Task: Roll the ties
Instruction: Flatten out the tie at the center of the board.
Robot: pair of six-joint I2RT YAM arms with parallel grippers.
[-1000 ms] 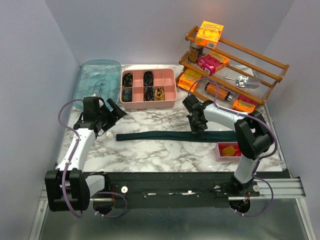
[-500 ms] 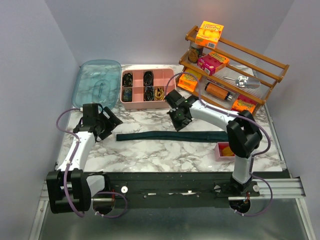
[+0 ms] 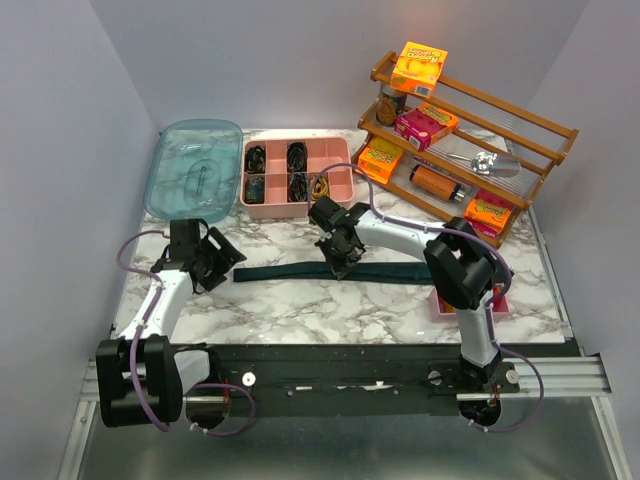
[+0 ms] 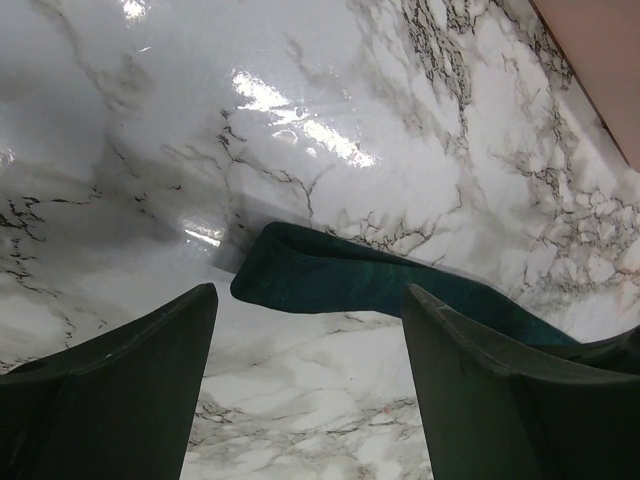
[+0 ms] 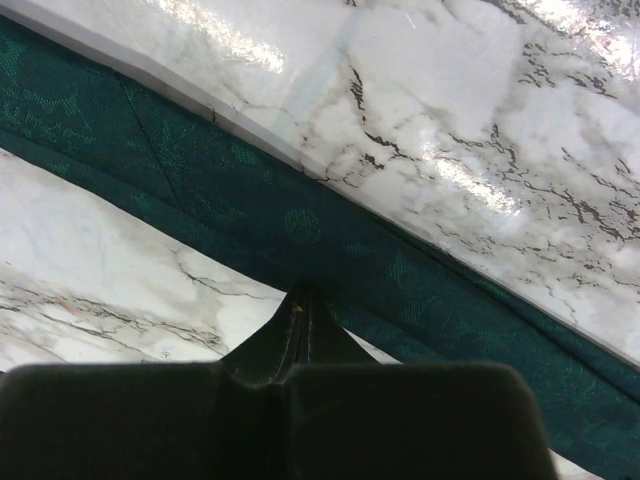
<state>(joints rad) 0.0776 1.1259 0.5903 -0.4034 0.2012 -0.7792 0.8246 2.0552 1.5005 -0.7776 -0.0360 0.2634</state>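
As the tie (image 3: 285,273) lies limp and flat, likely light: pinch its left end
Left gripper (image 4: 308,305) spread near it; right gripper (image 5: 300,298) pressed together

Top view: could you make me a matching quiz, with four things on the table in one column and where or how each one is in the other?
Things:
1. tie
2. left end effector
3. right end effector
4. pink tray

States:
A. shut, over the tie
B. holds small rolled coils
C. lying flat and unrolled on the marble table
D. open, facing the tie's end

Pairs: 1-C, 2-D, 3-A, 4-B
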